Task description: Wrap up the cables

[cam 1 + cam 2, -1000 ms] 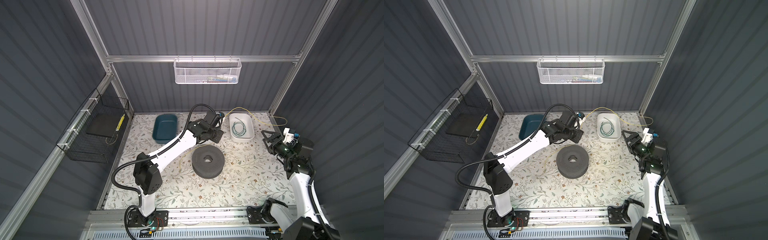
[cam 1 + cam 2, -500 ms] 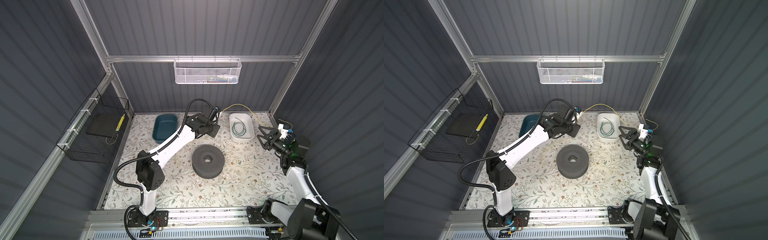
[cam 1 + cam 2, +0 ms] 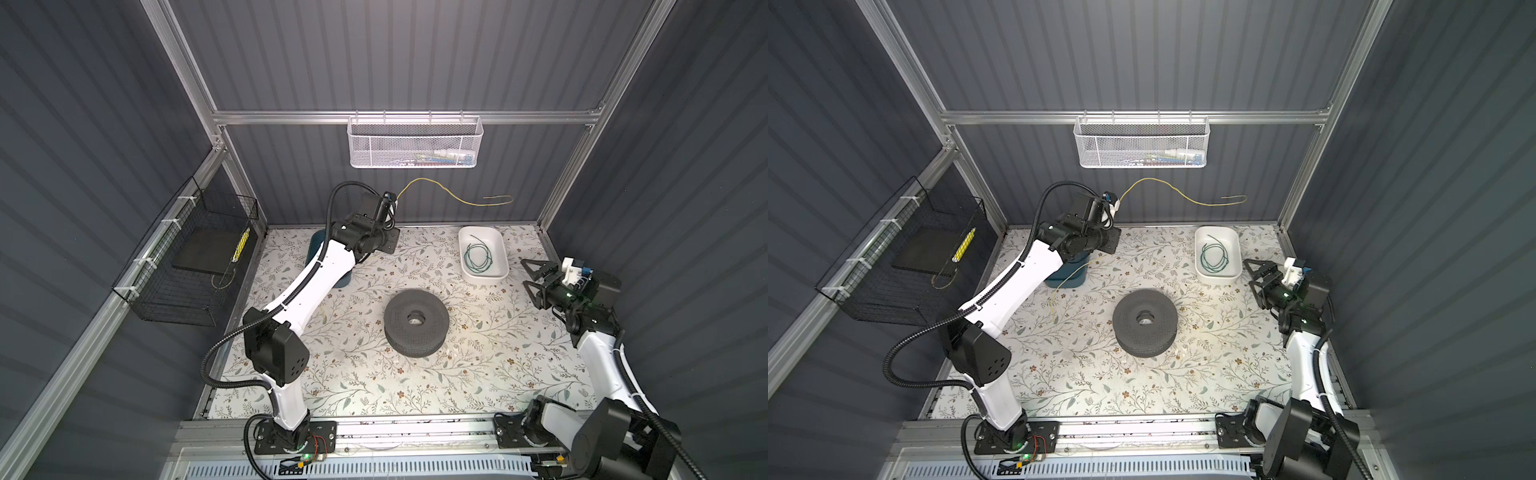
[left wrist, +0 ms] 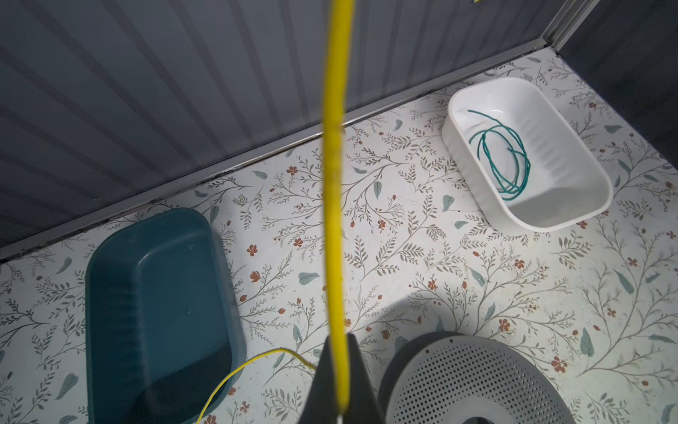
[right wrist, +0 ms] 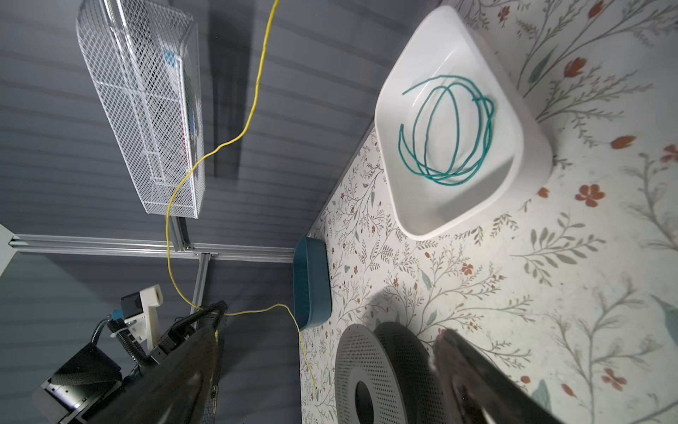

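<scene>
Arcing through the air left of the white tub (image 4: 572,124), yellow cable (image 4: 332,183) pinched in tightly closed left gripper (image 4: 339,367), other tail drooping down. Green cable (image 5: 486,117) coiled inside the tub. Right gripper (image 3: 528,273) spread wide, empty, just right of the tub. Risk: springy loose end swinging clear of a grab, or sliding through the pinch.

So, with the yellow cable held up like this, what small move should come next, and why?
Probably raise the right gripper toward the back wall to catch the loose end of the yellow cable. The left gripper is shut on that cable, holding it high; its long stretch arcs free in the air, while the right gripper stands open and empty beside the white tray.
</scene>
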Robot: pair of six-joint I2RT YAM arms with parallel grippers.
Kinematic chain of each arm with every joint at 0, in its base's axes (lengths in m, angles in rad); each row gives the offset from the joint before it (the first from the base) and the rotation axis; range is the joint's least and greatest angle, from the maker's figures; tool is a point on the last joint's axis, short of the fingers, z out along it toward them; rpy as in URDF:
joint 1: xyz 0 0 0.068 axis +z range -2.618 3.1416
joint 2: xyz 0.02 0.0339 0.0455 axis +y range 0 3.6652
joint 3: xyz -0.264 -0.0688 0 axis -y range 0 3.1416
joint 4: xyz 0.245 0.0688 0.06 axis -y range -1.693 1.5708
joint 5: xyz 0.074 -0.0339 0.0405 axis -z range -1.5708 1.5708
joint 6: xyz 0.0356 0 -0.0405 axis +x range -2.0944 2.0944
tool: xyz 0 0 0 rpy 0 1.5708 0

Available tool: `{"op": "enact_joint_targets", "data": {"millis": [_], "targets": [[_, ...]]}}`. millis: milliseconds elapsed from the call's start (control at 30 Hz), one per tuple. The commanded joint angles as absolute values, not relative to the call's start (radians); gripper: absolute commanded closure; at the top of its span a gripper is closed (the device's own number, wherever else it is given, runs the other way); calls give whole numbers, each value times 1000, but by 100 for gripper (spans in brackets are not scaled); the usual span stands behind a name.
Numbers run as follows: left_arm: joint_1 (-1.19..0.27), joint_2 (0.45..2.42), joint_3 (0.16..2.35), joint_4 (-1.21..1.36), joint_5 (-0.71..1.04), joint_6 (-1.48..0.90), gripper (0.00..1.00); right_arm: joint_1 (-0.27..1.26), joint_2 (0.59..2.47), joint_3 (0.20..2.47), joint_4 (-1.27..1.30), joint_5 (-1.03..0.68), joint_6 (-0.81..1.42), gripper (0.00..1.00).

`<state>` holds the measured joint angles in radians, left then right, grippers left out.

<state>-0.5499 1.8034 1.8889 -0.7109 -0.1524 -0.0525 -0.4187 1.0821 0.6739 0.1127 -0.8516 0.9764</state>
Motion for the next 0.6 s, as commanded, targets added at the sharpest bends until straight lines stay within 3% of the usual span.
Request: {"op": "enact_joint_targets", "data": {"millis": [0,267,433,567], "targets": [[-523,1771,1881,-700,-112,-56,100,-392,1059,728,94,-852,930,11],[-527,1805,1913,-685,81,-114,100,32,983,820,-3,-632,616,21],[-576,1819,1937,-657,186,-166,100,315,1080,824,122,-504,471,27],[-612,1823,1962,-650,240,-195,100,431,1201,840,236,-403,385,26]]}}
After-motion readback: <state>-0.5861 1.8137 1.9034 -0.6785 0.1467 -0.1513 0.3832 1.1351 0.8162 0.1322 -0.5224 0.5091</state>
